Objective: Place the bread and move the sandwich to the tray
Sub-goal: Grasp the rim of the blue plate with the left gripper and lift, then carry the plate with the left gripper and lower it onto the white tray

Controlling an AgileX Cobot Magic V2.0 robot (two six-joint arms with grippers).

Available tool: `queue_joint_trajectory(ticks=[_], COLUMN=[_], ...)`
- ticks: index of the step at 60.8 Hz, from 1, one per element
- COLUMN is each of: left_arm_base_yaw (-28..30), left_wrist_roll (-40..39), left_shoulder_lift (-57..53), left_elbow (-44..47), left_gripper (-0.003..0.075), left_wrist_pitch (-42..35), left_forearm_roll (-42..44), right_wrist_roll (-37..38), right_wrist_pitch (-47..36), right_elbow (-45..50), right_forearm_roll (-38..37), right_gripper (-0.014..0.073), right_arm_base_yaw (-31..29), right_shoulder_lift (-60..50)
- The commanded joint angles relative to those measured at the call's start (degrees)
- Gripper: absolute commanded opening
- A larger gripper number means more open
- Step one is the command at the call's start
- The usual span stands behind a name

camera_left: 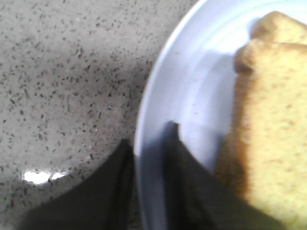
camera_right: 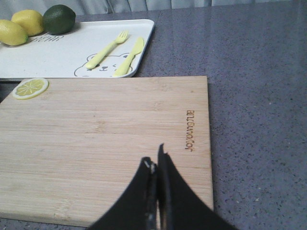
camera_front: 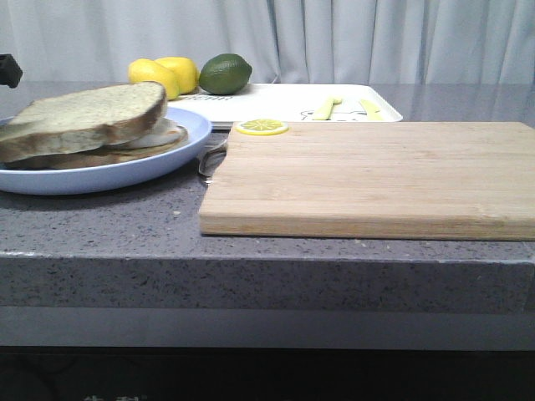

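The sandwich (camera_front: 92, 125) lies on the round light blue plate (camera_front: 109, 175) at the table's left. A plain bread slice (camera_front: 92, 110) is its top, with egg white (camera_front: 163, 134) showing under it. In the left wrist view my left gripper (camera_left: 149, 134) straddles the plate rim (camera_left: 158, 96), one finger outside and one inside, closed on it, with the bread (camera_left: 268, 120) close beside. My right gripper (camera_right: 153, 155) is shut and empty above the wooden cutting board (camera_right: 96, 129). The white tray (camera_front: 284, 104) lies behind the board and also shows in the right wrist view (camera_right: 57, 52).
Two lemons (camera_front: 163, 75) and an avocado (camera_front: 225, 73) sit at the tray's far left. A yellow fork (camera_right: 108, 48) and knife (camera_right: 129, 57) lie on the tray. A lemon slice (camera_front: 262, 127) lies on the board's far left corner. A metal utensil (camera_front: 211, 159) lies between plate and board.
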Motion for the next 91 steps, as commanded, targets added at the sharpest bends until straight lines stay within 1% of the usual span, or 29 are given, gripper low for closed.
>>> queue_joint_trajectory(ticks=[1, 6, 10, 17, 23, 37, 42, 51, 58, 62, 67, 78, 85, 86, 91], left_arm_base_yaw=[-0.08, -0.08, 0.32, 1.95, 4.33, 11.68, 12.47, 11.45, 9.31, 7.79, 6.32, 3.02, 0.75, 0.16, -0.86], left_wrist_roll=[0.24, 0.24, 0.24, 1.49, 7.30, 19.24, 21.57, 21.56, 21.33, 20.72, 18.21, 10.05, 4.53, 3.58, 1.49], left_shoulder_lift=[-1.42, -1.42, -1.57, -2.27, -3.55, -3.67, -3.58, -1.87, 1.42, 4.17, 8.83, 22.33, 30.62, 32.52, 38.11], left_elbow=[-1.46, -1.74, -2.69, -5.10, -7.26, -11.40, -12.78, -16.87, -22.05, -26.47, -32.49, -51.81, -65.25, -69.29, -78.00], left_gripper=[-0.0020, -0.0020, -0.0020, -0.0020, -0.0020, -0.0020, -0.0020, -0.0020, -0.0020, -0.0020, -0.0020, -0.0020, -0.0020, -0.0020, -0.0020], left_wrist_pitch=[-2.51, -2.51, -0.96, 1.85, 3.66, 10.16, 12.12, 12.60, 12.60, 12.94, 15.46, 25.30, 30.04, 30.96, 33.64], left_forearm_roll=[0.96, 0.95, 0.64, -2.47, -8.89, -30.37, -34.79, -35.29, -35.68, -35.68, -35.68, -32.95, -27.77, -26.52, -24.10], right_wrist_roll=[0.01, 0.01, 0.01, 0.01, 0.01, 0.01, 0.01, 0.01, 0.01, 0.01, 0.01, 0.01, 0.01, 0.01, 0.01], right_wrist_pitch=[-4.66, -4.71, -4.71, -4.71, -4.66, -4.66, -4.71, -4.71, -4.71, -4.71, -4.71, -4.75, -4.75, -4.75, -4.78], right_elbow=[-1.28, -1.28, -1.28, -1.28, -1.28, -1.28, -1.28, -1.28, -1.28, -1.28, -1.28, -1.28, -1.28, -1.28, -1.28], right_forearm_roll=[0.86, 0.85, 0.85, 0.85, 0.87, 1.32, 1.32, 1.32, 1.32, 1.32, 1.32, 1.32, 1.32, 1.32, 1.32], right_gripper=[-0.0064, -0.0064, -0.0064, -0.0064, -0.0064, -0.0064, -0.0064, -0.0064, -0.0064, -0.0064, -0.0064, -0.0064, -0.0064, -0.0064, -0.0064], right_arm_base_yaw=[-0.02, -0.02, -0.02, -0.02, -0.02, -0.02, -0.02, -0.02, -0.02, -0.02, -0.02, -0.02, -0.02, -0.02, -0.02], right_shoulder_lift=[0.25, 0.25, 0.25, 0.25, 0.25, 0.25, 0.25, 0.25, 0.25, 0.25, 0.25, 0.25, 0.25, 0.25, 0.25])
